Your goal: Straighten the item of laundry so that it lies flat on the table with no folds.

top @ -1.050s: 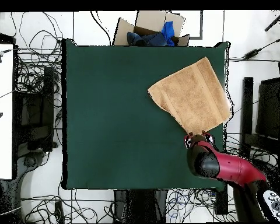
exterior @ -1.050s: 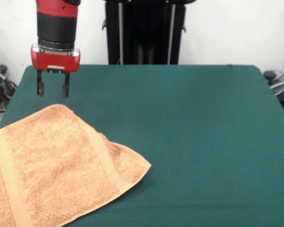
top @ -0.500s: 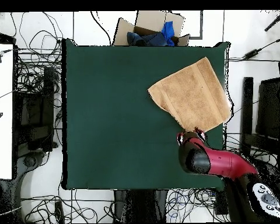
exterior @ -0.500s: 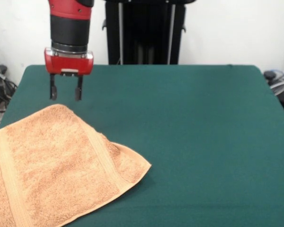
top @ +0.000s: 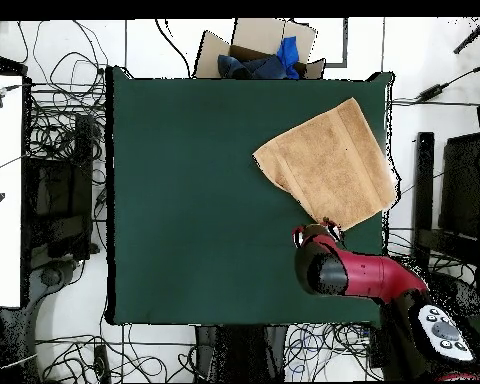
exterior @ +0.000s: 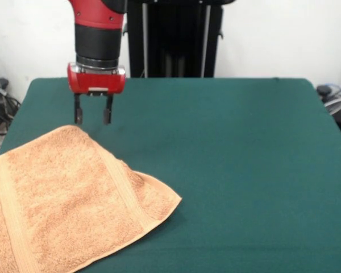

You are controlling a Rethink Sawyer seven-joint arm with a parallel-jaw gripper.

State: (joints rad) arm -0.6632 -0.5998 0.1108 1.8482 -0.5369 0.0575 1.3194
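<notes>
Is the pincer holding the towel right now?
No, the pincer hangs open and empty above the green table, just past the towel's far corner.

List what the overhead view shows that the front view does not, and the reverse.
Only the overhead view shows the towel's full outline, with one edge reaching past the table's side, plus a cardboard box and cables on the floor. Only the front view shows the gripper from the side, fingers apart, above the cloth's far corner, and the raised fold near the band. Both show the tan towel, the green table and the red arm.
</notes>
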